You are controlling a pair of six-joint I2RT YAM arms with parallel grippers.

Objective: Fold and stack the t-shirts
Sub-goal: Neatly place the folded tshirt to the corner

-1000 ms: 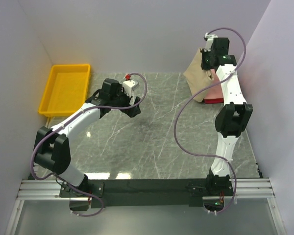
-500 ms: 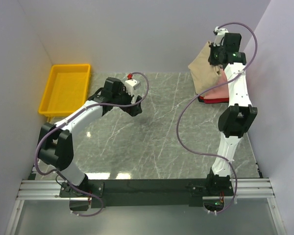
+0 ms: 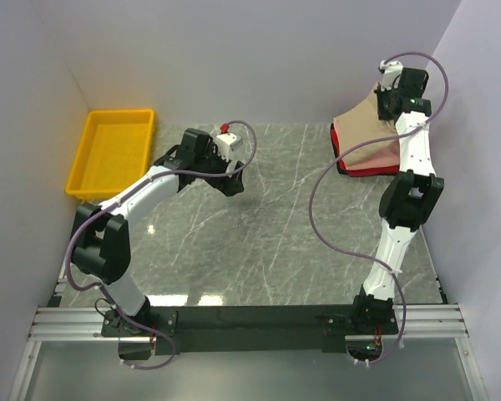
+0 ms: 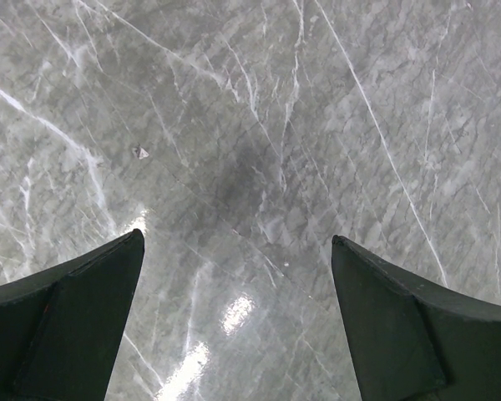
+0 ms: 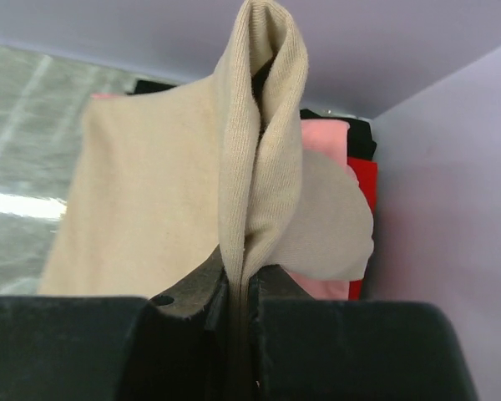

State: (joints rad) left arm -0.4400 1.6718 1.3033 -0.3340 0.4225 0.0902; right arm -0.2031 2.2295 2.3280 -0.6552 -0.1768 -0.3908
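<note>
Fold of tan cloth t-shirt (image 5: pixel 150 184) pinched tight in right gripper (image 5: pixel 238 284), held up over far right corner of grey marble worktop (image 3: pixel 275 234), lower part draped on salmon pink cloth t-shirt (image 3: pixel 376 154) atop red cloth t-shirt (image 3: pixel 367 171). Jaws of left gripper (image 4: pixel 238 242) spread wide over bare marble. Beside far left corner, yellow rectangular plastic bin (image 3: pixel 121 112), well apart from shirts
</note>
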